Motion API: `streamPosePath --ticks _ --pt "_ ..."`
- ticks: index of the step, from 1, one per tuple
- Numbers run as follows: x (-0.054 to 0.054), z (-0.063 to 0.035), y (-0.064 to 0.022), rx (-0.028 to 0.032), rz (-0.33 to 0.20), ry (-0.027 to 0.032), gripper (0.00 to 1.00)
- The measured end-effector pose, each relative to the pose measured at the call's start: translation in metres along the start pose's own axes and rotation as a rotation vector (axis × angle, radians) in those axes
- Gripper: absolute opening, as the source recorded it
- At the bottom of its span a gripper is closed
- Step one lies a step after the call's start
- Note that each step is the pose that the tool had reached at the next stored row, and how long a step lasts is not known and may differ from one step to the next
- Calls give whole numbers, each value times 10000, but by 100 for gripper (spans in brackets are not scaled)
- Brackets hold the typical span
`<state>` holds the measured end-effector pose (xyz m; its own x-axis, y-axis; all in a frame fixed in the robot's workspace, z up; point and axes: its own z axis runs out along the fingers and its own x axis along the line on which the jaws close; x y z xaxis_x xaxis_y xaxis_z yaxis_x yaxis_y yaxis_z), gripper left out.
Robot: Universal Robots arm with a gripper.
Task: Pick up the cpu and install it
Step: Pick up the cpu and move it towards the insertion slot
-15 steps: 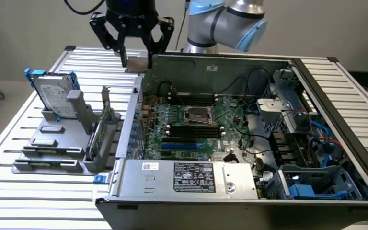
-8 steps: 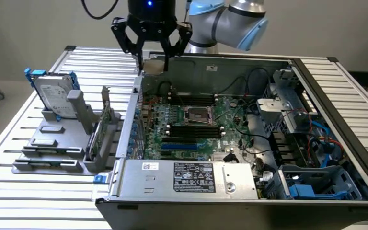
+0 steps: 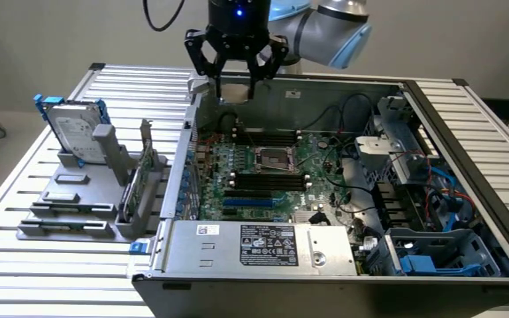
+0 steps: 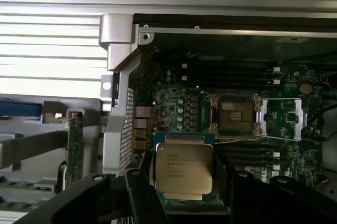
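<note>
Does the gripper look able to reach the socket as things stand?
Probably yes: the gripper grips the cpu above the open case, and the bare socket has nothing over it.

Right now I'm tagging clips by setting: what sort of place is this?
Probably a robotics lab bench for computer assembly: an open computer case sits on a slatted metal table, the gripper holds a cpu over it, and a hard drive stands in a grey fixture.

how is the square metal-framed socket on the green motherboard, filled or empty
Empty: the socket shows a bare dark centre, and the flat silver-topped cpu is held in the gripper.
</note>
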<state>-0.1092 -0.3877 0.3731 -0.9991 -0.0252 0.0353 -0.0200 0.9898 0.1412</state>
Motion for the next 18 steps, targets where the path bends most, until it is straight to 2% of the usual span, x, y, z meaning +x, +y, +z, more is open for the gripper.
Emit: streamPosePath --ticks 14,18 --pt "-454 299 403 0 0 -1 55" --pt "-608 373 472 17 0 1 55"
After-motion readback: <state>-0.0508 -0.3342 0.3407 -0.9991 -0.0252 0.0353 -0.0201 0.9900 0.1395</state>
